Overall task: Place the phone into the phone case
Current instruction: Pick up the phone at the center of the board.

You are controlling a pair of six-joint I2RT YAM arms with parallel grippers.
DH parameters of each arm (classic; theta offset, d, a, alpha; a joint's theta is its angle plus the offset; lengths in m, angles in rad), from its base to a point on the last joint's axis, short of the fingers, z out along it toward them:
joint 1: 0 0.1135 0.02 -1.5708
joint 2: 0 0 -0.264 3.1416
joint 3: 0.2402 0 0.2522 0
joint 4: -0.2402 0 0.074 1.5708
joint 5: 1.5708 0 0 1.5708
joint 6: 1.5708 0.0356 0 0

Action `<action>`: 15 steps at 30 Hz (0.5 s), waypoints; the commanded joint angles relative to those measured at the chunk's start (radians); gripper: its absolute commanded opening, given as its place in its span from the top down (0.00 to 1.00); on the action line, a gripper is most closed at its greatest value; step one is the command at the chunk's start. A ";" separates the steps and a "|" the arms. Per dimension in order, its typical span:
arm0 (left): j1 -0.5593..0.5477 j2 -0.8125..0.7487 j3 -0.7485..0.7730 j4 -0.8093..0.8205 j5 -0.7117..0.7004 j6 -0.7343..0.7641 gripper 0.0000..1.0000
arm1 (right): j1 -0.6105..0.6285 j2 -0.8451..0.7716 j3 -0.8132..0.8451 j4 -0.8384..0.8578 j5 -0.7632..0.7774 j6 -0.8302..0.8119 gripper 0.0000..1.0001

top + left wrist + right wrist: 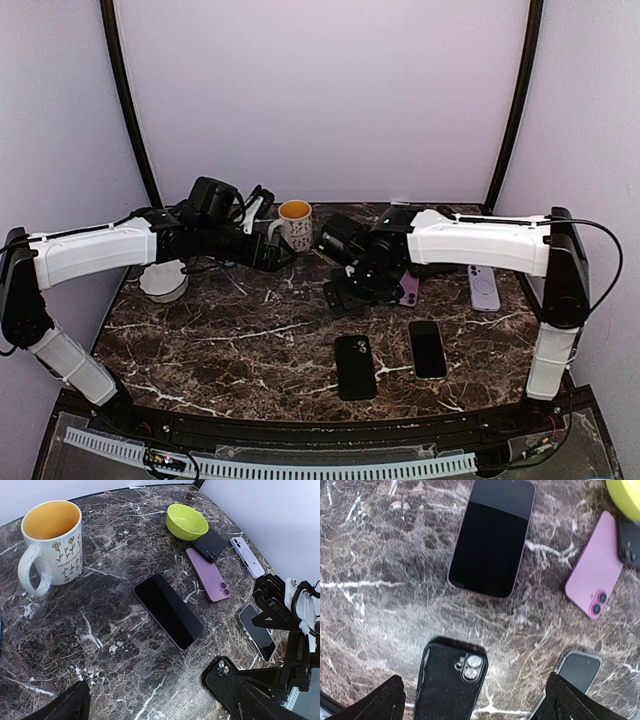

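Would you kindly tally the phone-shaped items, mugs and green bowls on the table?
Phone-shaped items (phones or cases): 6
Mugs: 1
Green bowls: 1
Total: 8

Mug (52,542): small dark lettering on white side, among flower drawings, slanting slightly. First word reads "MOM"; word after it too small and blurred to read. Legible in left wrist view only.
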State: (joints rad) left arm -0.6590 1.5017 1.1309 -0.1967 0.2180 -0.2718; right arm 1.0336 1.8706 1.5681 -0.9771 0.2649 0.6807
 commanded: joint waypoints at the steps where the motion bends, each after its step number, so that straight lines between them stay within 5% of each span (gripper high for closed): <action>1: 0.006 -0.031 0.029 -0.021 -0.025 0.018 0.01 | -0.002 0.068 0.111 -0.016 0.089 -0.047 0.01; 15: 0.010 -0.048 0.031 -0.030 -0.090 0.025 0.01 | -0.106 0.220 0.224 0.105 0.062 -0.052 0.02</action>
State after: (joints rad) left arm -0.6567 1.4998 1.1309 -0.2077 0.1585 -0.2615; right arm 0.9543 2.0605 1.7527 -0.9318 0.3214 0.6250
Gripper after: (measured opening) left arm 0.988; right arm 0.986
